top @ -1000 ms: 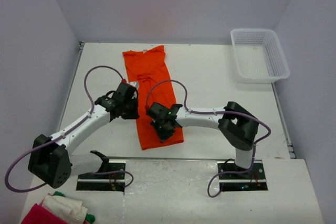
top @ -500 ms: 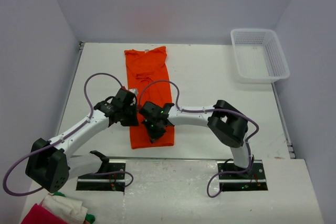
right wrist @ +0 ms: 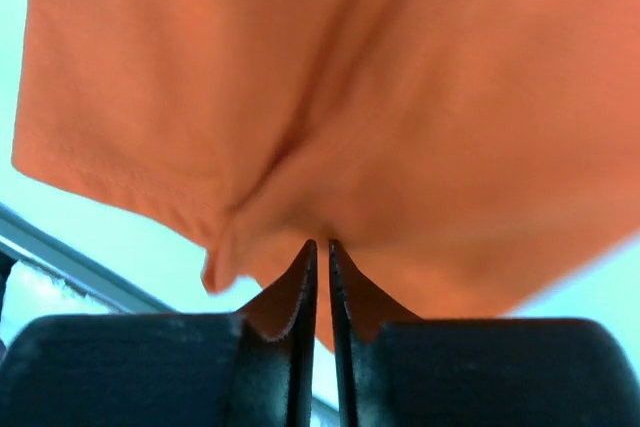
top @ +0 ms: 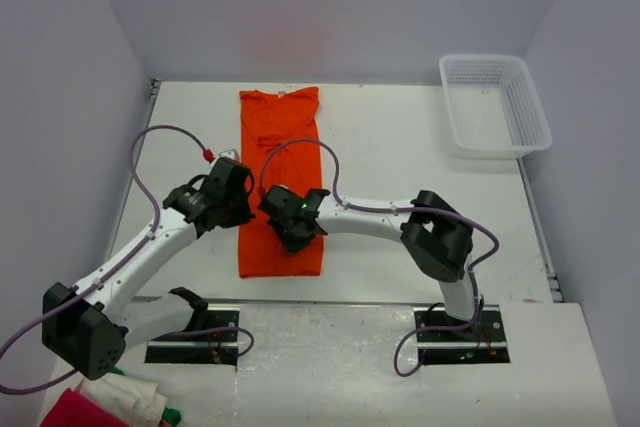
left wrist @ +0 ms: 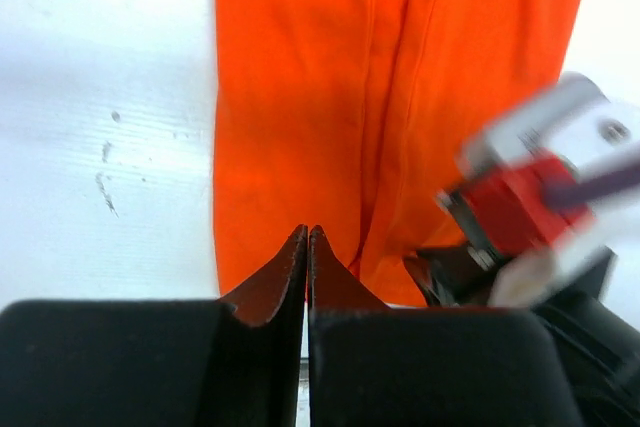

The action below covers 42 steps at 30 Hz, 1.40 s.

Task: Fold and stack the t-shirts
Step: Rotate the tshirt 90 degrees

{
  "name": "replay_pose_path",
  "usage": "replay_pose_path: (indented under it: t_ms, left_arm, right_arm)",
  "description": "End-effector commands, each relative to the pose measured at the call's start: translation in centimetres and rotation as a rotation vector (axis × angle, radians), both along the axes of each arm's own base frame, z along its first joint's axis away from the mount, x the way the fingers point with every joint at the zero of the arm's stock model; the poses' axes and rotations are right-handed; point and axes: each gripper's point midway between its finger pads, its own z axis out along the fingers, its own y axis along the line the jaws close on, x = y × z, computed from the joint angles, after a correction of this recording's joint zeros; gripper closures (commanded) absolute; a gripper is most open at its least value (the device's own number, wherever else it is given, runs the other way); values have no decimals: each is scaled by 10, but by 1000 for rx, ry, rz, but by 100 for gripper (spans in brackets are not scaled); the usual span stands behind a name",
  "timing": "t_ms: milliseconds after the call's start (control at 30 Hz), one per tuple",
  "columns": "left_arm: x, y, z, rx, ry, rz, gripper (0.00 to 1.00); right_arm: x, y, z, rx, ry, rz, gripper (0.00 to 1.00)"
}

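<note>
Two-handed, works the near hem of the t-shirt [top: 279, 137], a long near-to-far strip left of centre, with left gripper [left wrist: 307, 237] pressed together and right gripper [right wrist: 320, 247] just parting above the cloth; risks skewing the fold through uneven release.

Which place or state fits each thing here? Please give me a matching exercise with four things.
1. orange t-shirt
2. white basket
3. cloth pile
4. left claw

a. shut
b. far right corner
c. near left corner
d. laid out long, in the middle

Pairs: 1-d, 2-b, 3-c, 4-a
</note>
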Motion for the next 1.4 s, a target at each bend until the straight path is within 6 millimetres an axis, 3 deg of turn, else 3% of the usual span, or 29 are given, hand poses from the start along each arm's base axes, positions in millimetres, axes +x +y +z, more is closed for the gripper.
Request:
replay_pose_path:
  t_ms: [0,133,233,267,300,433,467,500,567,600,667,767,867,900,967,1067,1200,1367]
  left_arm:
    - [28,3,36,13,-120,84,100]
    - [61,-22,54,14,-155,-36,100]
    - [94,-46,59,27,-166,-140,100]
    - [109,-55,77,14,-197,-159,100]
    - [121,-62,62,38,-161,-173,100]
    - [167,-76,57,90,-161,-201,100]
    - [184,-80,68,89,-192,-199,100]
    - [196,-82,51,110,-160,-203,100]
    - [211,-84,47,108,-134,-222,100]
    - [229,-89,46,110,-157,-222,100]
    - [251,-83,48,109,-190,-219,100]
    - [282,-76,29,39,-213,-218,100]
    - [303,-64,23,4,-239,-200,100]
    - [309,-60,5,12,-209,-191,100]
    - [325,-54,-8,16,-191,-191,100]
    - [343,-50,-9,36,-204,-205,100]
    - [353,-47,-36,44,-176,-209,100]
    - [358,-45,-64,10,-136,-212,100]
  right_arm:
    - [18,-22,69,30,-161,-44,86]
    - [24,-63,100,-29,-243,-115,82]
    - [22,-83,110,-22,-258,-139,100]
    - [19,-85,108,-16,-250,-145,100]
    - [13,-90,102,-8,-226,-132,100]
    - [4,-80,84,47,-176,-116,100]
    - [3,-79,79,49,-162,-117,100]
    - [0,-79,73,42,-149,-110,100]
    - [0,-74,62,48,-131,-105,100]
    - [-2,-74,56,42,-120,-100,100]
    - [-3,-70,44,37,-91,-94,100]
    - [-6,-63,34,49,-58,-78,100]
    - [-6,-60,31,50,-52,-73,100]
    - [-7,-59,32,50,-48,-68,100]
    - [-7,-61,33,42,-47,-70,100]
    - [-6,-65,42,47,-68,-75,100]
    - [-5,-58,50,77,-60,-68,100]
    - [-3,-42,36,74,-28,-52,100]
